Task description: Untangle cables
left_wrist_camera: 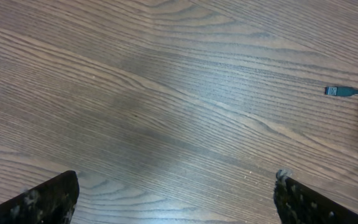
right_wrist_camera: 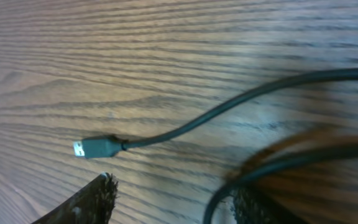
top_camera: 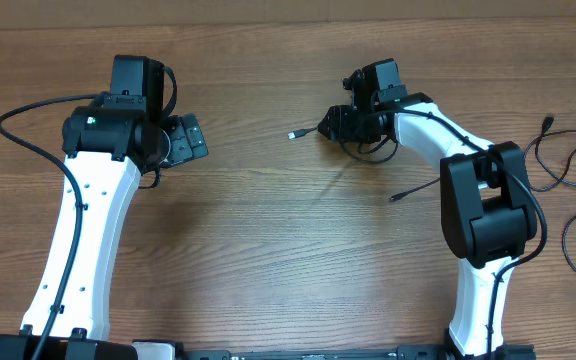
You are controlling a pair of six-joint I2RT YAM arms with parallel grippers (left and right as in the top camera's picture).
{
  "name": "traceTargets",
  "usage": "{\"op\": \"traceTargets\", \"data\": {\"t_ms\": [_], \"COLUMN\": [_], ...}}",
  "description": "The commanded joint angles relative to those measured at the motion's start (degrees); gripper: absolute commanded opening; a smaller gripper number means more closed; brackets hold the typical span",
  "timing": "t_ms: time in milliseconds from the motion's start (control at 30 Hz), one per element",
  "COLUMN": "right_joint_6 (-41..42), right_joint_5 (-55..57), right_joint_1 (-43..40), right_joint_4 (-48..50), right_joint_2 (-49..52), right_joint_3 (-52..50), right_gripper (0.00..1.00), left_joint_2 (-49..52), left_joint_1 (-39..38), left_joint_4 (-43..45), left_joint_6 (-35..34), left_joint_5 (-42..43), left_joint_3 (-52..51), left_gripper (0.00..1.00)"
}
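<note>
Two cables (top_camera: 548, 124) are laid apart well right of the right gripper (right_wrist_camera: 173, 202); its jaws are part-open around a looped cable (right_wrist_camera: 219, 193), USB plug (right_wrist_camera: 95, 148) just ahead, judged not yet freed; the left gripper (left_wrist_camera: 176, 199) is held wide open, well left.

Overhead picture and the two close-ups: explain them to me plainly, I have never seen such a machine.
The overhead picture looks down on a wooden table with two white-and-black robot arms, each ending in two fingers. The other pictures come from cameras on the wrists, looking past those fingers. The left arm's fingers are apart over bare wood, holding nothing. The right arm's fingers are also apart; a thin black cord with a small plug lies ahead of them, and a blurred dark cord passes between them, gripped or not I cannot tell. More thin black cords lie loose near the table's right side.
</note>
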Motion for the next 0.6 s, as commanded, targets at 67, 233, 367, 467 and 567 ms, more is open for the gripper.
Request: {"op": "traceTargets", "data": {"t_ms": [67, 233, 367, 467, 567], "right_joint_6": [1.2, 5.0, 5.0, 5.0, 5.0], "right_joint_5": [-3.9, -2.3, -1.6, 2.4, 12.7], "right_joint_1": [0.9, 0.9, -0.4, -2.6, -6.4], "right_joint_4": [1.9, 1.9, 1.6, -3.5, -13.1], "right_joint_2": [2.9, 2.9, 2.8, 2.5, 0.9], "right_joint_3": [-0.4, -0.4, 0.3, 4.5, 14.1], "right_gripper": [0.39, 0.04, 0.04, 0.04, 0.04], "left_joint_2": [0.0, 0.0, 0.0, 0.0, 0.0], "left_joint_1": [0.2, 0.2, 0.2, 0.2, 0.2], "left_joint_4": [0.2, 0.2, 0.2, 0.2, 0.2], "left_joint_6": [1.3, 1.3, 1.3, 1.3, 1.3], "left_joint_5": [0.2, 0.2, 0.2, 0.2, 0.2], "left_joint_3": [0.5, 0.5, 0.5, 0.5, 0.5], "left_gripper": [1.00, 1.00, 1.00, 1.00, 1.00]}}
